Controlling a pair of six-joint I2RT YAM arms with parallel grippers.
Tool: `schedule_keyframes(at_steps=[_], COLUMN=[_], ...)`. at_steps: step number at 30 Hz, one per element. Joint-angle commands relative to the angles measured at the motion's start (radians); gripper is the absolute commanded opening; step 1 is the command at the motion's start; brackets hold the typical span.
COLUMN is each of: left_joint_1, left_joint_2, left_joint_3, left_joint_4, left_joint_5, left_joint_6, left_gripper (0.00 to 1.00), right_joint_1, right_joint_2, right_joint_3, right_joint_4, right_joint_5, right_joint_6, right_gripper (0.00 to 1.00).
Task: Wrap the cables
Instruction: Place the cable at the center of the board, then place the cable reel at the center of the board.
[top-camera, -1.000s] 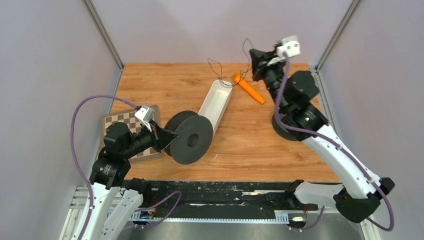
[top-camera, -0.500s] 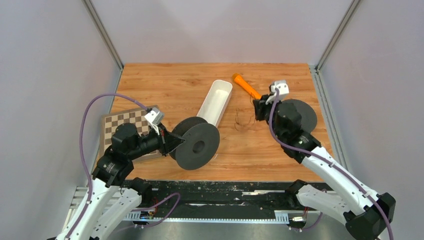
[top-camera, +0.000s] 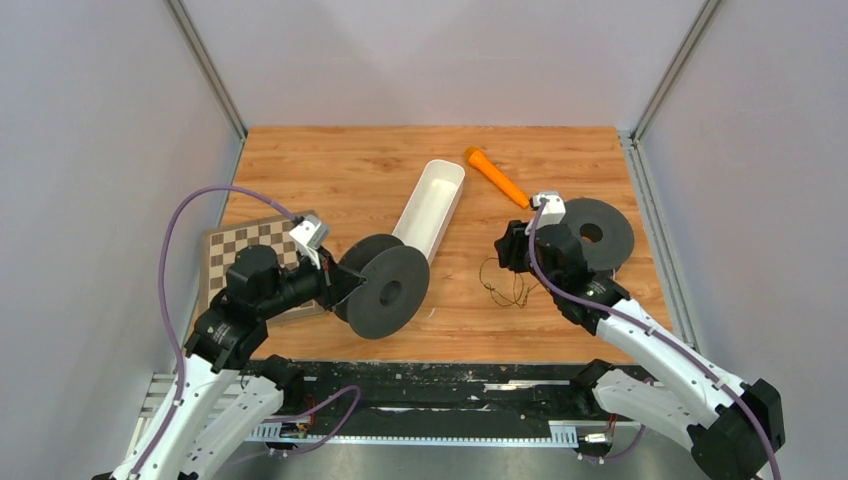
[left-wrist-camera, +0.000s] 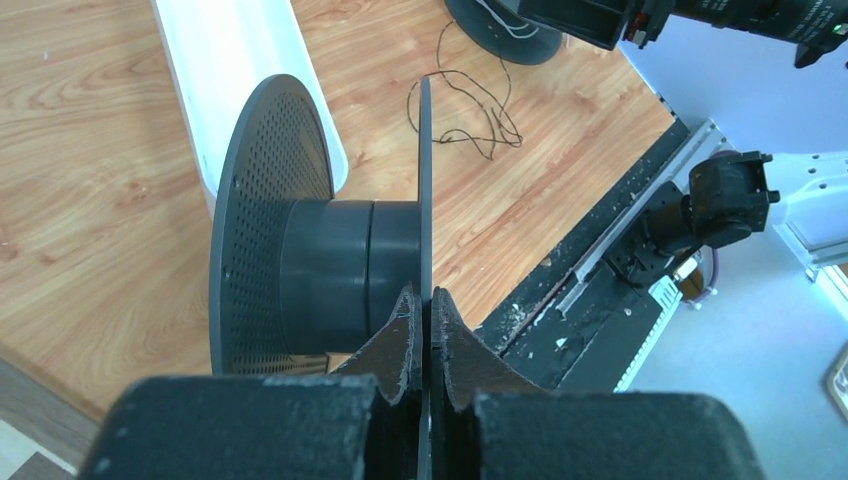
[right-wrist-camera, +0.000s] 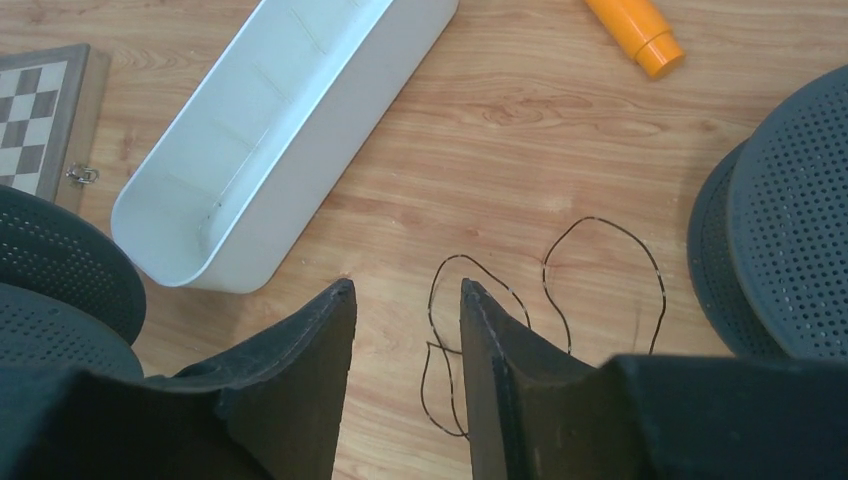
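1. The cables (top-camera: 503, 285) are lying in a loose dark tangle on the wood, to the right of the white tray's (top-camera: 433, 205) near end. Whether a pale strand is running among them I cannot tell.
2. The right gripper (right-wrist-camera: 406, 288) is hovering over that tangle, its fingers standing apart with nothing between them.
3. The left gripper (left-wrist-camera: 422, 300) is pinching the thin rim of a black spool (top-camera: 385, 290), which is held up in the air just beside the tray's near end.
4. A second black spool (top-camera: 598, 232) is lying flat well to the tray's right, beyond the cables, with the right arm (top-camera: 650, 340) partly covering it.
5. An orange marker-like tube (top-camera: 495, 175) is resting just right of the tray's far end. A chessboard (top-camera: 235, 250) is sitting well to the tray's left, with the left arm (top-camera: 215, 340) overlapping it.
6. A wooden table (top-camera: 340, 170) is carrying everything else, and plain grey walls (top-camera: 100, 150) with metal corner posts (top-camera: 205, 65) are closing it in.
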Motion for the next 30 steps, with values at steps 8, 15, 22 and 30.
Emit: schedule_keyframes(at_steps=[8,15,22,30], left_joint_1=[-0.003,-0.110,-0.212,-0.233], left_joint_2=[-0.011,0.026,0.095,0.132], left_joint_3=[0.088,0.055,0.040,0.011], left_joint_4=[-0.025,-0.031,-0.061,-0.041], left_joint_5=[-0.060,-0.190,-0.402,-0.461], left_joint_6=[0.102,0.101,0.105,0.099], left_gripper=[0.00,0.00,0.00,0.02], right_joint_1=[-0.003,-0.001,0.000,0.000], right_joint_2=[-0.070,-0.032,-0.054,-0.090], right_joint_3=[-0.005,-0.026,-0.028,-0.050], right_joint_4=[-0.146,-0.132,-0.120,-0.112], right_joint_5=[-0.172,-0.232,-0.234,-0.231], right_joint_6=[0.164,0.183,0.176,0.173], right_gripper=[0.46,0.44,0.45,0.45])
